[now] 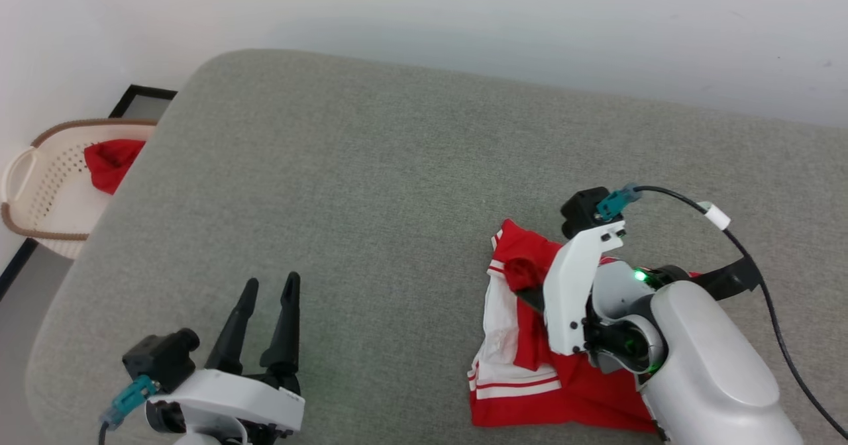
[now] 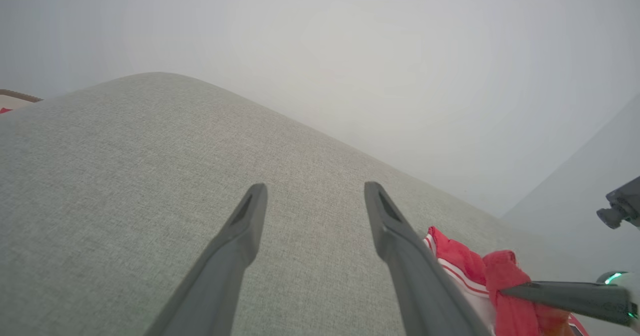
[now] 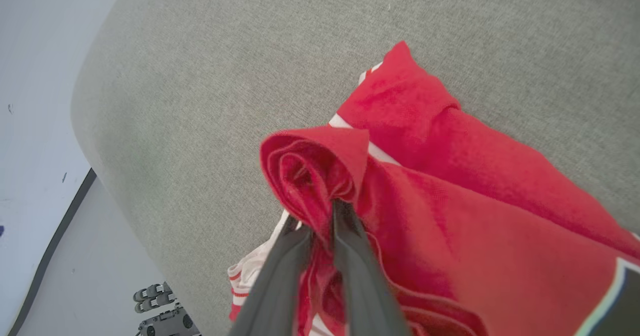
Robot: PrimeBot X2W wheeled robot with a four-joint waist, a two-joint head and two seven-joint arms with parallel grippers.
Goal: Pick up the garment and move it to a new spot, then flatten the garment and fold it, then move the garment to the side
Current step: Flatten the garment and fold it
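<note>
On the grey cushion [image 1: 371, 187] our right gripper [image 3: 317, 216] clamps the garment [image 3: 450, 201], left gripper [image 1: 270, 286] spread wide; release starting, we'd let go next.

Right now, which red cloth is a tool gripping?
The white-trimmed garment on the grey cushion, in the right tool; the other red cloth lies in the basket.

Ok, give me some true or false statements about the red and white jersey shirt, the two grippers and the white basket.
The right gripper pinches a bunch of the red jersey shirt with white sleeves. True.
The left gripper grips the shirt too. False: it is open and empty, over the grey fabric cushion.
The shirt lies spread flat. False: it is crumpled on the cushion.
The white perforated plastic basket holds a red cloth. True.
</note>
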